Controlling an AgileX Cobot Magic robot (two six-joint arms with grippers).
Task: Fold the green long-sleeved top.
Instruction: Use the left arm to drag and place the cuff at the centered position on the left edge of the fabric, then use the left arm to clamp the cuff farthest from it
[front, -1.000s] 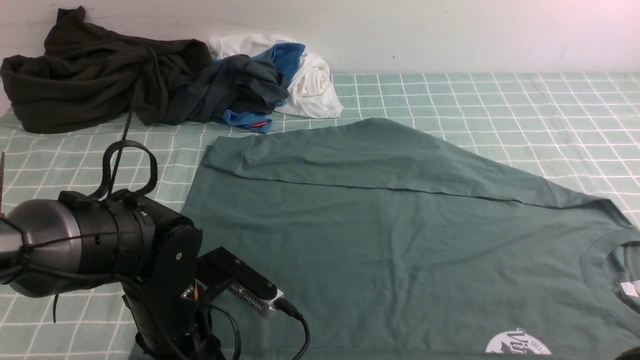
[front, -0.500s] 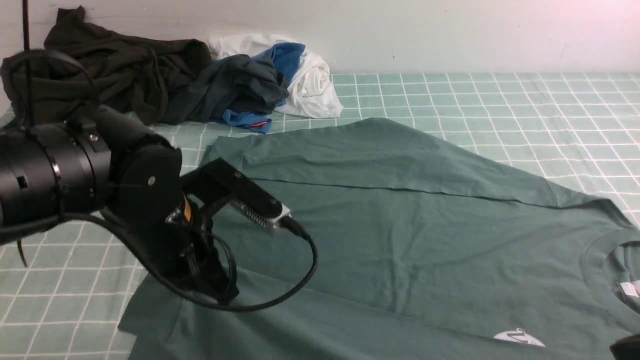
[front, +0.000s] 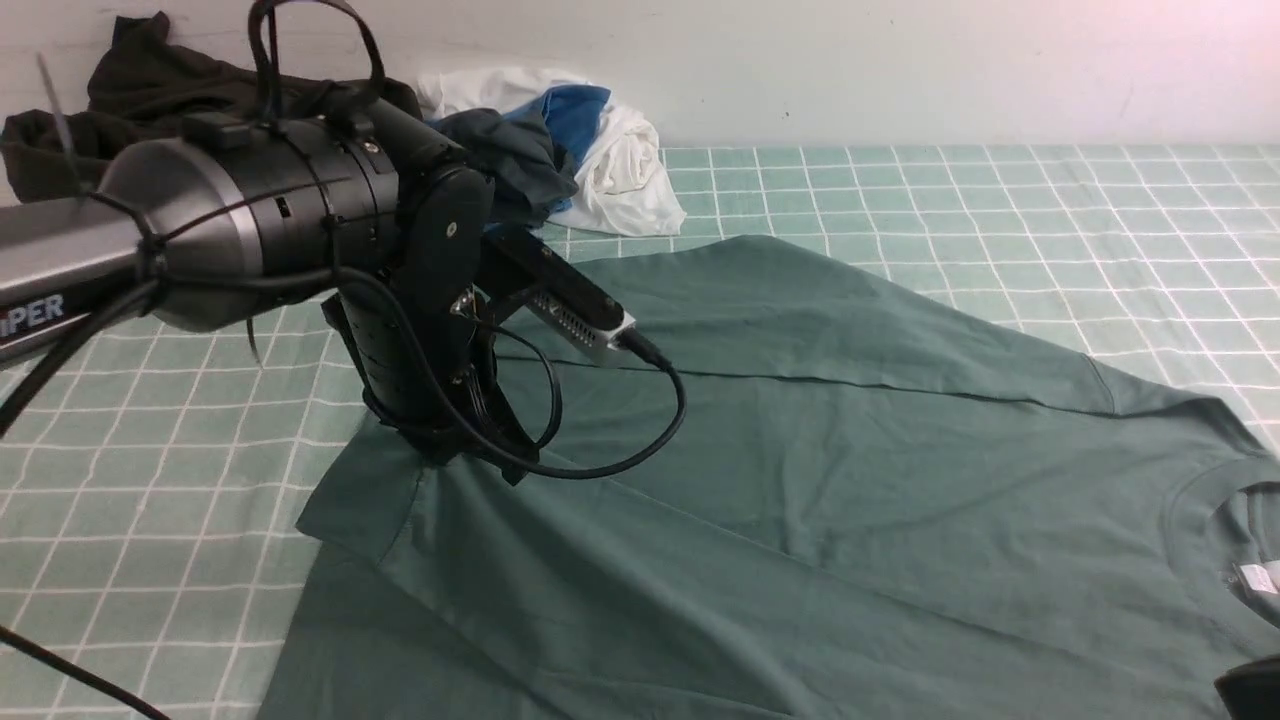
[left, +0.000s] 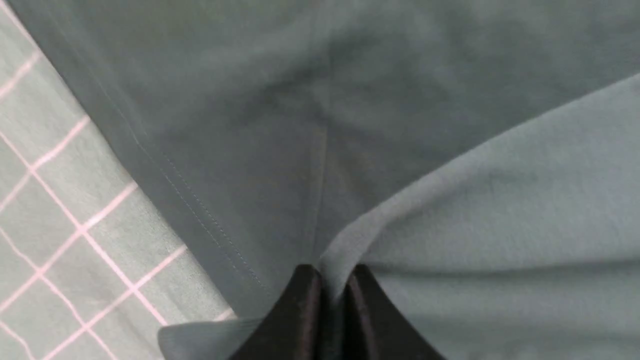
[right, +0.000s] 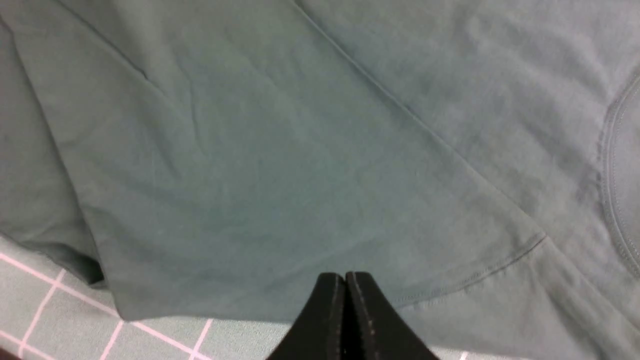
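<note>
The green long-sleeved top (front: 850, 480) lies spread on the checked cloth, its ribbed neck (front: 1190, 500) and white tag (front: 1258, 577) at the right. Its chest logo is hidden under a folded-over layer. My left gripper (front: 460, 455) is shut on a pinch of the top's near-left edge and holds it raised over the body; the left wrist view shows cloth (left: 450, 200) between the jaws (left: 332, 272). My right gripper (front: 1250, 690) barely shows at the lower right. In the right wrist view it (right: 345, 275) is shut, with no cloth seen between the jaws, well above the top (right: 300, 150).
A pile of clothes lies at the back left by the wall: a very dark olive-black garment (front: 130, 70), a dark grey one (front: 520, 160), a blue one (front: 575, 110) and a white one (front: 625, 170). The green checked cloth (front: 1000, 200) covers the table.
My left gripper has risen and moved away from me and to the right, dragging the top's near edge over its body. The fold now covers the white logo.
</note>
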